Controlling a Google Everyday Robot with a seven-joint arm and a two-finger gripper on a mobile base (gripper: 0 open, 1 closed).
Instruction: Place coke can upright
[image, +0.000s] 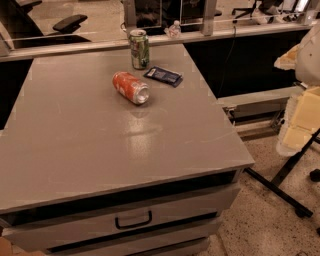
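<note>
The coke can (131, 87) lies on its side on the grey cabinet top (100, 150), towards the back middle. It is red-orange with white lettering, and its silver end faces front right. My gripper (289, 59) is a pale shape at the right edge of the view. It is off the cabinet, far to the right of the can and touching nothing.
A green-and-white can (139, 48) stands upright just behind the coke can. A dark blue packet (163, 75) lies flat to its right. The cabinet has drawers at the front (132, 220). A black stand's legs (280, 185) cross the speckled floor at right.
</note>
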